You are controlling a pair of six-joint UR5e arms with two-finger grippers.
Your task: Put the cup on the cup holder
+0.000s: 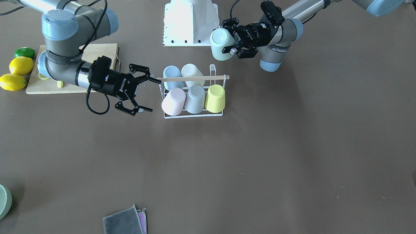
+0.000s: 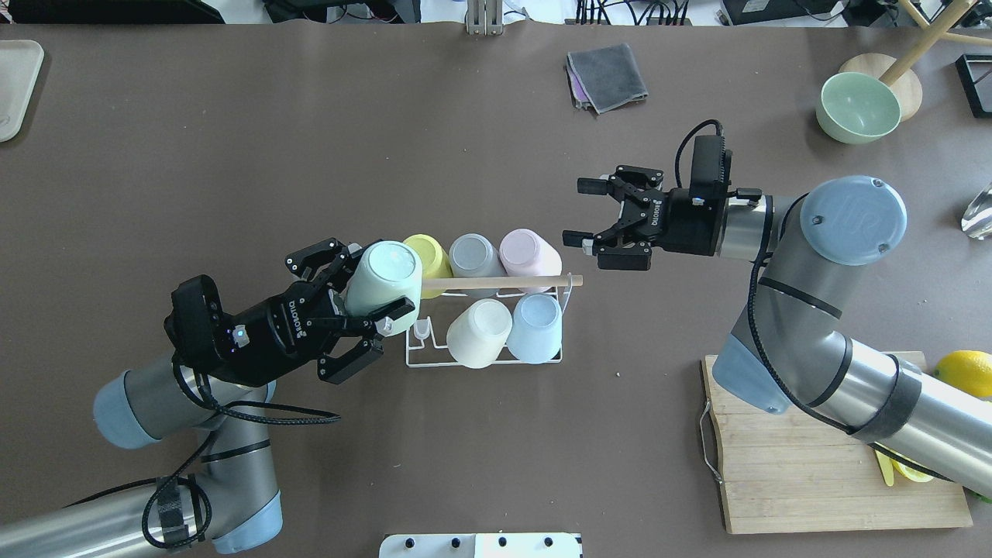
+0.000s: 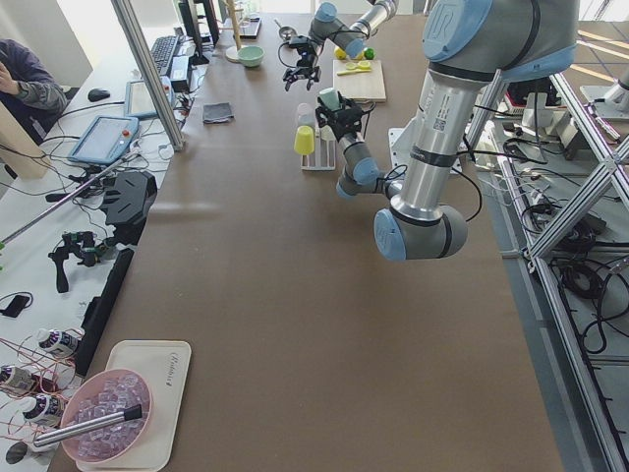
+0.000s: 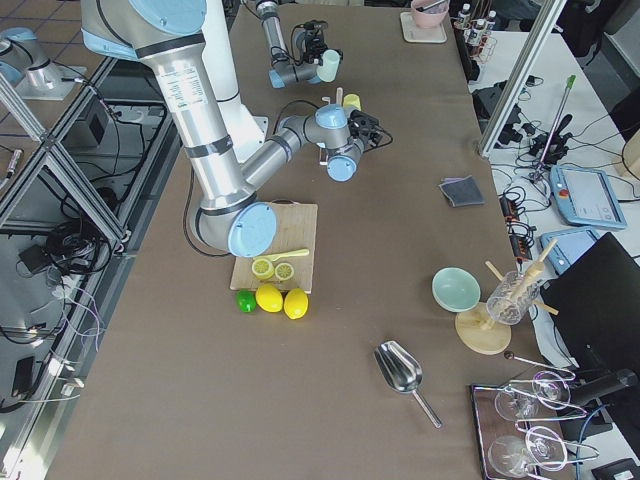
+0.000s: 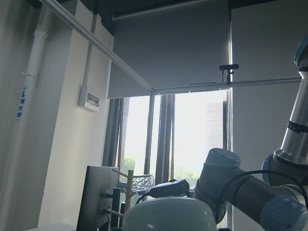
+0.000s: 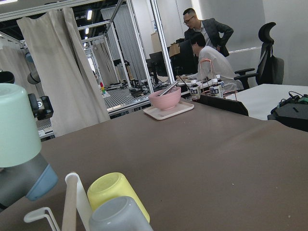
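Note:
The cup holder is a white wire rack with a wooden rod across its top, at the table's middle; it also shows in the front view. Yellow, grey, pink, cream and blue cups sit upside down on it. One corner prong is bare. My left gripper is shut on a mint green cup, held tilted above the rack's left end; the cup also shows in the front view. My right gripper is open and empty beside the rack's right end.
A wooden cutting board with lemon slices lies near my right arm, with lemons and a lime beside it. A green bowl and a grey cloth lie at the far side.

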